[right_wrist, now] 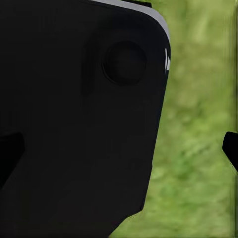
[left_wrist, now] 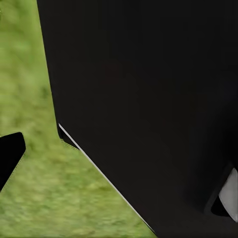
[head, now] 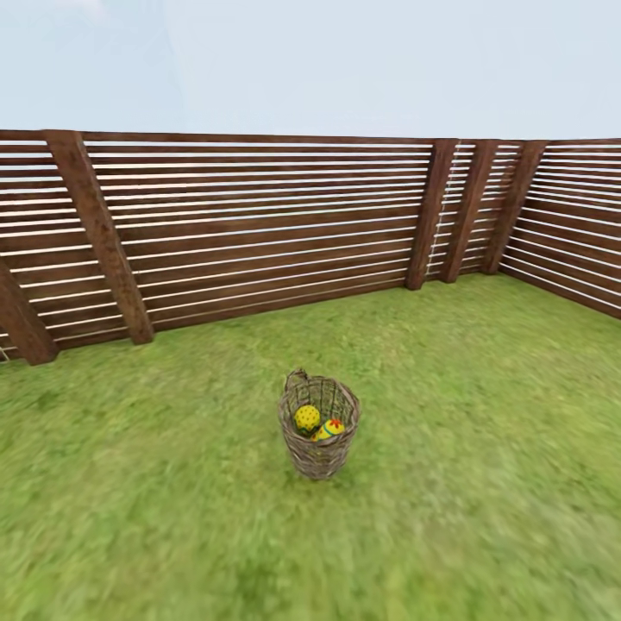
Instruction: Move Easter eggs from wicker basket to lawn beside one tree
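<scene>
The small round brown open-weave wicker basket (head: 318, 424) stood upright on the wide green lawn (head: 483, 483), ahead of the robot and well short of the brown horizontal-slat wooden fence (head: 259, 224) that closed the corner of the garden. Inside the basket two yellow Easter eggs, one with small dots and one with a red marking (head: 307, 417), could be made out, lying side by side against each other; a third was not told apart, being presumably hidden by the woven wall or under the other two. No egg was seen on the grass.

The task was therefore judged to be at its very start: nothing had been taken out, no tree had been reached, and all three eggs were left to be lifted and set down beside one trunk. No tree was visible in the head view, so one was still to be found.

In the left wrist view a dark body panel (left_wrist: 148, 99) of the robot blocked most of the picture, with blurred grass beside it; the right wrist view was likewise taken up by a dark housing (right_wrist: 74, 124). Whether either hand was spread or pressed together could not be told. The basket was judged to lie well ahead of both hands, out of reach.
</scene>
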